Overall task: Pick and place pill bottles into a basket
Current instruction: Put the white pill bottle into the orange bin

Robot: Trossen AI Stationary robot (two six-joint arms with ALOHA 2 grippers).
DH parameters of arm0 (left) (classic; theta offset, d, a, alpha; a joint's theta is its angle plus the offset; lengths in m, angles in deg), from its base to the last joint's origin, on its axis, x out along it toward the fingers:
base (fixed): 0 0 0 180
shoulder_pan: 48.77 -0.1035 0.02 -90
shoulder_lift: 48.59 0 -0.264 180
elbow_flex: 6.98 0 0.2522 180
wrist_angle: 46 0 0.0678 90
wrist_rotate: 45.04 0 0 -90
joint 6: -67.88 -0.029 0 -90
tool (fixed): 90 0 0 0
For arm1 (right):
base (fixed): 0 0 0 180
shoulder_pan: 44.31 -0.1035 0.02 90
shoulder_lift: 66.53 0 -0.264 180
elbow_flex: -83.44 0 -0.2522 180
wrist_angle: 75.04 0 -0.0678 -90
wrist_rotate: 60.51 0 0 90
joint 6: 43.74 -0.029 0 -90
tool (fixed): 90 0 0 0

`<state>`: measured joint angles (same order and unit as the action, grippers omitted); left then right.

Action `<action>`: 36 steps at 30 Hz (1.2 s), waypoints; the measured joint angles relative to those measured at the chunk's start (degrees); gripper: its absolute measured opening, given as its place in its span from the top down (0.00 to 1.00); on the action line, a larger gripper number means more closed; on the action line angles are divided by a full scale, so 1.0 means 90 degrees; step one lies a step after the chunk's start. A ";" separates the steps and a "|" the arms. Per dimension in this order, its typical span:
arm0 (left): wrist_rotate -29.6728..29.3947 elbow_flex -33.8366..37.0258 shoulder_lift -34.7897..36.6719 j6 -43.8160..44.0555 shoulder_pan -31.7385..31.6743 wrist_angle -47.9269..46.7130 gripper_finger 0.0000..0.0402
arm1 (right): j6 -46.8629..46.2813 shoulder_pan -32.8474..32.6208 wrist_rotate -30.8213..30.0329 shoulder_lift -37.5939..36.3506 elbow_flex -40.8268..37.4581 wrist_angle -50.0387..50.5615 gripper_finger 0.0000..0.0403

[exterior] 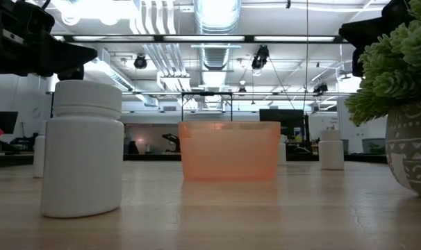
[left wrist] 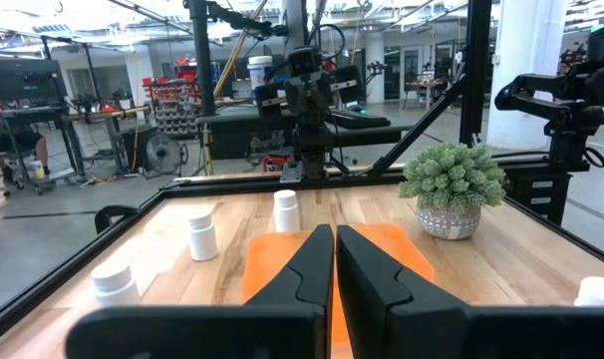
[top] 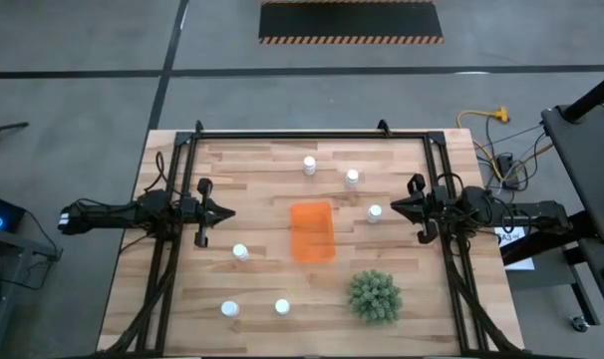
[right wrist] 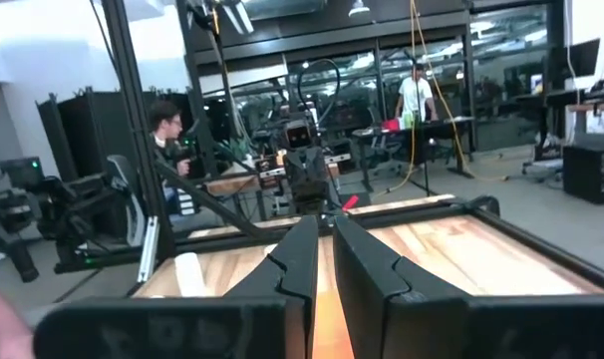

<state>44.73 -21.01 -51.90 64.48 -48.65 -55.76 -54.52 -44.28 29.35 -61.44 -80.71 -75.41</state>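
Just left of the right end effector [top: 400, 207], fingers pressed together on nothing: an upright pill bottle [top: 375, 212], nearer than any lies to the shut, empty left end effector [top: 226, 211]. Mid-worktop: the empty basket [top: 311, 231].

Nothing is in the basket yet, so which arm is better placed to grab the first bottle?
Probably the right. The right claw sits just beside a small white cylindrical pill bottle, whereas the left claw has a clear gap to its nearest bottle. Both claws look closed and empty, on opposite sides of the bright orange rectangular basket.
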 joint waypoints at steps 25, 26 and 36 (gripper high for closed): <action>-0.0002 0.0000 -0.0002 0.0000 0.0002 -0.0001 1.00 | 0.0649 0.0000 -0.0338 -0.0005 -0.0002 -0.1994 0.93; -0.0002 0.0000 -0.0002 0.0000 0.0000 -0.0001 1.00 | 0.0735 0.0000 -0.0333 -0.0005 -0.0002 -0.2204 0.93; -0.0002 0.0000 -0.0002 0.0000 0.0000 -0.0001 1.00 | 0.1432 0.0000 -0.0316 0.0005 -0.0002 -0.3474 0.93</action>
<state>44.71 -21.01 -51.92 64.48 -48.65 -55.77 -41.63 -44.28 26.50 -61.40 -80.74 -106.68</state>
